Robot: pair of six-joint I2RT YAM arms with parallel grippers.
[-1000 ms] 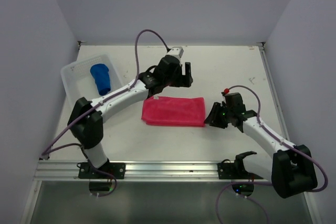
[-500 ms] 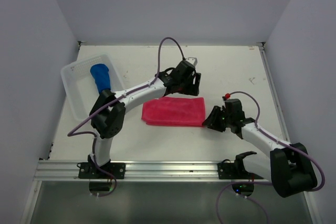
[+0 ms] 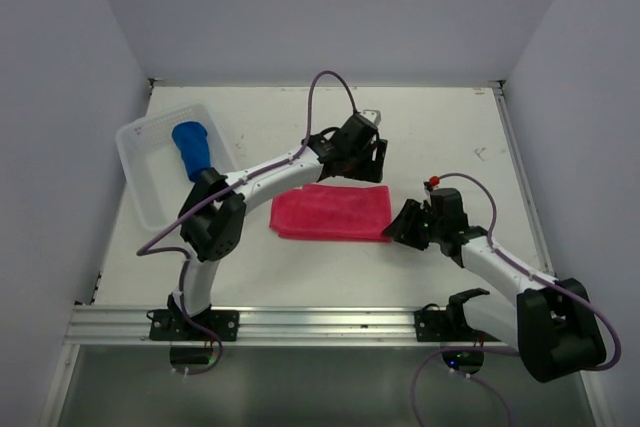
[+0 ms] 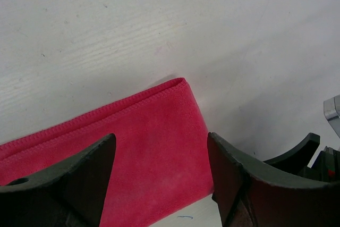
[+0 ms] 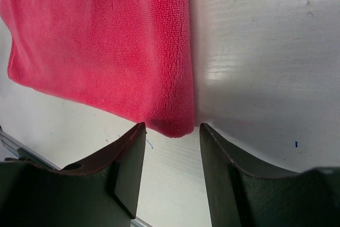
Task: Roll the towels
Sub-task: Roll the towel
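The left claw [image 4: 160, 147] stands with its jaws well apart, clamped on nothing. In the left wrist view its two dark fingers [image 4: 90, 174] straddle the far right corner of the pink-red towel [image 4: 151, 131], and the cloth's hemmed edge runs between them. Whether the fingertips touch the cloth cannot be told.

The right claw [image 5: 171, 131] is also parted, though less widely, and grips nothing. The near right corner of the pink-red towel [image 5: 106, 51] lies in the gap between its fingers [image 5: 127, 168], with a sliver of bare table showing beside the right-hand one.

From above, the left claw [image 3: 365, 162] sits at the far side of the towel's right end and the right claw [image 3: 400, 227] at the near side, so both meet the same short edge. The pink-red towel [image 3: 330, 212] lies flat and unrolled, folded into a long strip, running left to right across the middle of the white table [image 3: 440, 127].

Well apart from it, at the far left, the blue towel [image 3: 192, 147] is already rolled and rests inside the white plastic basket [image 3: 132, 162].
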